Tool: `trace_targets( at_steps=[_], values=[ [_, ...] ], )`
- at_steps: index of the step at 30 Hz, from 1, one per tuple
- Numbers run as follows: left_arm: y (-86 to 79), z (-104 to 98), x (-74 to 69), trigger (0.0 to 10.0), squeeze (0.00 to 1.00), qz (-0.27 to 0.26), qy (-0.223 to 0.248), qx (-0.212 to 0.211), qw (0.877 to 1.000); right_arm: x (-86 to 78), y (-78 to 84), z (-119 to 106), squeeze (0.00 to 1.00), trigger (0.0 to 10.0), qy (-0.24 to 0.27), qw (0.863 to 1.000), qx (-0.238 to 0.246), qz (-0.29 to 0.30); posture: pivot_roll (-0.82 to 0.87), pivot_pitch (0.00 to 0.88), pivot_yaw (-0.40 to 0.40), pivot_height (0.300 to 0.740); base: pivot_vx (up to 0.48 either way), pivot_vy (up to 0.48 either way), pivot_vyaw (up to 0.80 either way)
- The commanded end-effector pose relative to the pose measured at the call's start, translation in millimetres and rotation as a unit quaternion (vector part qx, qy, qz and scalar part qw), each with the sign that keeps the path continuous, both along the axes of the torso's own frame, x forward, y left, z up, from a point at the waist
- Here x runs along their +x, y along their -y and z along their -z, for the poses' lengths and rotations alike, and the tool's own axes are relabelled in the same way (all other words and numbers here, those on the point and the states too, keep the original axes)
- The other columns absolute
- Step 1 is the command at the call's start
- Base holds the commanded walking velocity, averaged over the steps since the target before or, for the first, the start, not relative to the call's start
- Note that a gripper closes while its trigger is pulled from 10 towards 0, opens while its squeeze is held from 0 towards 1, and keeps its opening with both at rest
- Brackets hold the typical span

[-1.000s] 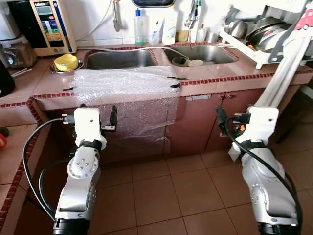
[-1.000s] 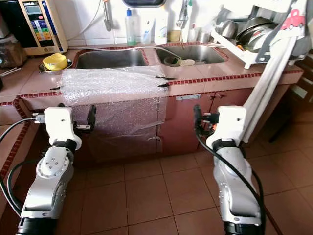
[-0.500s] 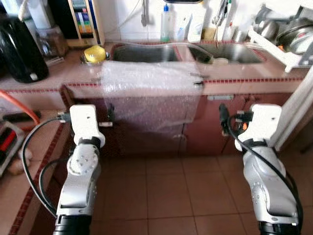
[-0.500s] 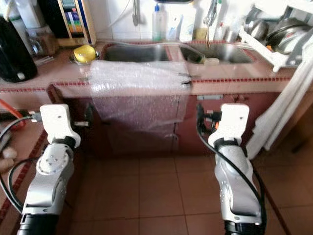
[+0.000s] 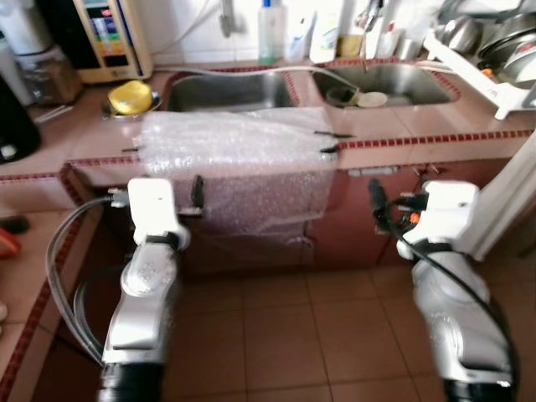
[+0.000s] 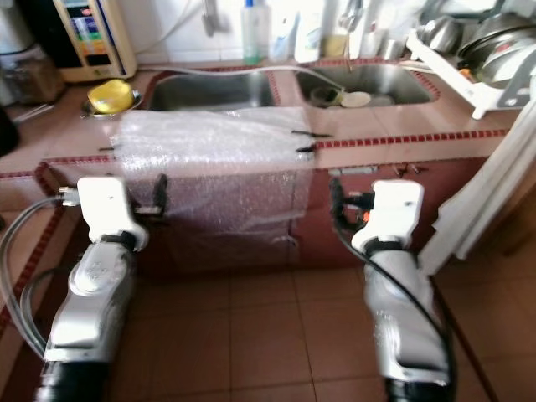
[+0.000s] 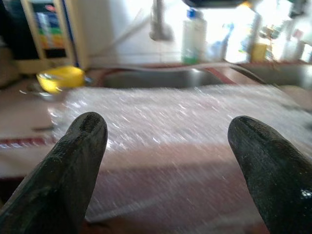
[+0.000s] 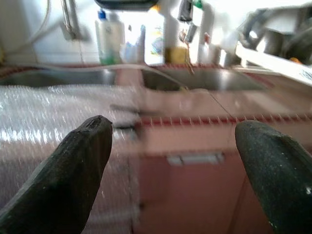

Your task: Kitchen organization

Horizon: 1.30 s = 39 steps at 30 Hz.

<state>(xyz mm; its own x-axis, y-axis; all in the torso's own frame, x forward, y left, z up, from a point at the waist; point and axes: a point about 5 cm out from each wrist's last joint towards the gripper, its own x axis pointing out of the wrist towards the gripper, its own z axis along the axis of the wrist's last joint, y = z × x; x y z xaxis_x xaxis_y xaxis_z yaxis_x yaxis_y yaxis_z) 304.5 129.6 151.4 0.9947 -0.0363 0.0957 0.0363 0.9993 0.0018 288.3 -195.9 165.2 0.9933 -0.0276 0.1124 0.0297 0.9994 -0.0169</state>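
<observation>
Bubble wrap [image 5: 239, 155], no legible writing

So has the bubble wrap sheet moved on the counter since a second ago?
No. The bubble wrap sheet still drapes over the counter edge in front of the left sink basin; only the camera shifted.

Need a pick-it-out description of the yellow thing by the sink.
Start at the double sink in the tiled counter. Just off the left basin's outer end, before the wall appliance, sits the yellow bowl-like object on a metal dish; nothing else there is bright yellow.
</observation>
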Motion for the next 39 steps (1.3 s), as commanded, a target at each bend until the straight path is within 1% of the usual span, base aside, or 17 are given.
trace_targets(
  at_steps=[1,7,9,12,16,19,20,24,25,27,28,29,30,33,35,37,39],
  values=[
    [-15.4,1.5,-0.1,10.0,0.0,-0.023,-0.003,0.006,1.0,1.8,-13.7,-6.1,0.0,10.0,0.014,1.0,0.007,-0.026,0.02,0.0,0.038,0.74,0.454,0.0,0.0],
    [-12.1,1.3,-1.2,10.0,0.0,-0.019,-0.001,0.005,1.0,0.3,-16.2,-6.7,0.0,10.0,0.017,0.999,0.005,-0.04,0.02,0.0,0.033,0.74,0.442,0.0,0.0],
    [-14.0,2.6,-1.4,10.0,0.0,-0.032,-0.004,0.01,0.999,-0.1,-16.7,-7.0,0.0,10.0,0.018,0.999,0.004,-0.042,0.02,0.0,0.031,0.74,0.351,0.0,0.0],
    [-14.8,1.7,-1.2,10.0,0.0,-0.039,0.0,0.016,0.999,-0.1,-16.9,-7.2,0.0,10.0,0.018,0.999,0.004,-0.043,0.02,0.0,0.031,0.74,0.0,0.0,0.0],
    [-14.4,-4.2,-0.5,10.0,0.0,-0.051,0.017,0.042,0.998,0.4,-19.4,-8.9,0.0,10.0,0.023,0.999,0.002,-0.048,0.02,0.0,0.03,0.74,0.0,0.0,0.0],
    [-14.7,-7.5,-2.9,10.0,0.0,-0.038,0.026,0.047,0.998,-0.7,-17.8,-10.5,0.0,10.0,0.024,0.998,0.003,-0.052,0.02,0.0,0.029,0.74,0.0,0.0,0.0],
    [-17.2,-7.4,-4.8,10.0,0.0,-0.035,0.025,0.042,0.998,-1.2,-14.7,-9.1,0.0,10.0,0.02,0.999,0.002,-0.044,0.02,0.0,0.031,0.74,0.0,0.0,0.0],
    [-23.9,-7.2,-9.5,10.0,0.0,-0.033,0.027,0.05,0.998,-4.1,-6.1,-3.6,0.0,10.0,0.008,0.999,-0.03,-0.036,0.02,0.0,0.03,0.74,0.0,0.0,0.0],
    [-29.1,-5.0,-11.8,10.0,0.0,-0.033,0.022,0.055,0.998,-6.5,1.4,0.6,0.0,10.0,-0.002,0.998,-0.051,-0.025,0.02,0.0,0.03,0.74,0.0,0.0,0.0],
    [-34.7,-2.3,-13.6,10.0,0.0,-0.034,0.016,0.062,0.997,-8.6,10.0,3.7,0.0,10.0,-0.01,0.996,-0.089,-0.007,0.02,0.0,0.031,0.74,0.0,0.0,0.0],
    [-34.7,-2.3,-13.6,10.0,0.0,-0.034,0.016,0.062,0.997,-8.6,10.0,3.7,0.0,10.0,-0.01,0.996,-0.089,-0.007,0.02,0.0,0.031,0.74,0.0,0.0,0.0],
    [-38.0,-0.9,-14.4,10.0,0.0,-0.037,0.012,0.062,0.997,-8.8,16.6,4.9,0.0,10.0,-0.009,0.994,-0.105,0.007,0.02,0.0,0.032,0.74,0.0,0.0,0.0],
    [-39.2,-0.2,-15.1,10.0,0.0,-0.035,0.009,0.062,0.997,-9.0,20.9,5.3,0.0,10.0,-0.01,0.995,-0.1,0.011,0.02,0.0,0.034,0.74,0.0,0.0,0.0],
    [-38.9,0.8,-16.5,10.0,0.0,-0.029,0.007,0.063,0.998,-9.4,26.1,5.6,0.0,10.0,-0.012,0.995,-0.095,0.017,0.02,0.0,0.036,0.74,0.0,0.0,0.0],
    [-37.9,2.4,-17.4,10.0,0.0,-0.024,0.004,0.064,0.998,-9.3,28.6,3.6,0.0,10.0,0.004,0.994,-0.111,0.023,0.02,0.0,0.038,0.74,0.0,0.0,0.0],
    [-34.8,3.2,-17.3,10.0,0.0,-0.017,0.002,0.064,0.998,-9.1,30.9,6.8,0.0,10.0,-0.011,0.993,-0.114,0.03,0.02,0.0,0.038,0.74,0.0,0.0,0.0],
    [-32.6,2.8,-16.6,10.0,0.0,-0.012,0.003,0.063,0.998,-8.6,31.1,9.3,0.0,10.0,-0.028,0.995,-0.093,0.038,0.02,0.0,0.039,0.74,0.0,0.0,0.0]
  ],
)
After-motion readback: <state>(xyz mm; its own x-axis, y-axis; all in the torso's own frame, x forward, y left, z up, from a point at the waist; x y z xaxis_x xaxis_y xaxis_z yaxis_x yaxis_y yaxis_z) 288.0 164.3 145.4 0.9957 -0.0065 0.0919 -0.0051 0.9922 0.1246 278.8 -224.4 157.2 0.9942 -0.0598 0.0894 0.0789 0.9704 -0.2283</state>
